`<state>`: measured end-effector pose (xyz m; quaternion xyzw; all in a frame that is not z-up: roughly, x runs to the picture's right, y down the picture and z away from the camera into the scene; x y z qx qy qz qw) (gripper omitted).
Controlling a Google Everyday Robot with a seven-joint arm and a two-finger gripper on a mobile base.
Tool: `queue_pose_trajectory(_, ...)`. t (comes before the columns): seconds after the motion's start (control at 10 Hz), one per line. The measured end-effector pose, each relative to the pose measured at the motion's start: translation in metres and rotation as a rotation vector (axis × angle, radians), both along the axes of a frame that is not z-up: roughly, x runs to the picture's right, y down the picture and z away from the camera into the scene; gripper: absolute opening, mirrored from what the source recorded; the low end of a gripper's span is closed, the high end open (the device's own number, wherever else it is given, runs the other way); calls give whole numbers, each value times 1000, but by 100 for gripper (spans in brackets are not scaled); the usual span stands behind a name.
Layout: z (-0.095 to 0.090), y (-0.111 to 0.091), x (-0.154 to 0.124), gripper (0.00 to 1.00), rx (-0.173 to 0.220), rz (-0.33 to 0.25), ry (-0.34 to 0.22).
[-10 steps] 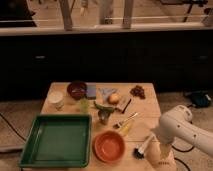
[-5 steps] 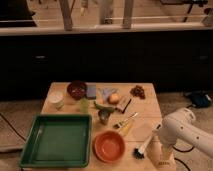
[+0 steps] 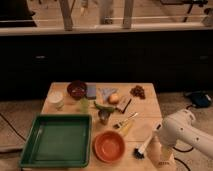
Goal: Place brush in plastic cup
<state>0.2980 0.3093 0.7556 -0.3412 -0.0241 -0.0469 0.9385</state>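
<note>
The brush (image 3: 142, 148) lies near the table's front right corner, its dark bristle head toward the front edge and its white handle slanting up to the right. My gripper (image 3: 160, 152) points down just right of the brush, at the end of the white arm (image 3: 182, 134). I cannot tell whether it touches the brush. The pale green plastic cup (image 3: 84, 104) stands upright in the left middle of the table, far to the left of the gripper.
A green tray (image 3: 30, 145) fills the front left, with an orange bowl (image 3: 110, 146) beside it. A grey metal cup (image 3: 104, 116), a yellow-handled paintbrush (image 3: 125, 121), a white cup (image 3: 56, 99), a dark red bowl (image 3: 77, 89), a blue sponge (image 3: 91, 91) and food items lie behind.
The arm has shifted slightly to the right and down at the table's right front corner. The brush and the other objects have not moved.
</note>
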Motion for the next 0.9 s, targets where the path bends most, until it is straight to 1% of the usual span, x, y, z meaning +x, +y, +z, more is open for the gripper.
queue_pose_trajectory(0.2,2,2,-2,80,3,6,2)
queue_pose_trajectory(0.3,2,1,-3,80,10,1,-9)
queue_pose_trajectory(0.4,-1,-2,-7,80,17,-6,-31)
queue_pose_trajectory(0.6,-11,-12,-18,80,32,-27,-92)
queue_pose_trajectory(0.9,-10,-15,-32,80,38,-65,-175)
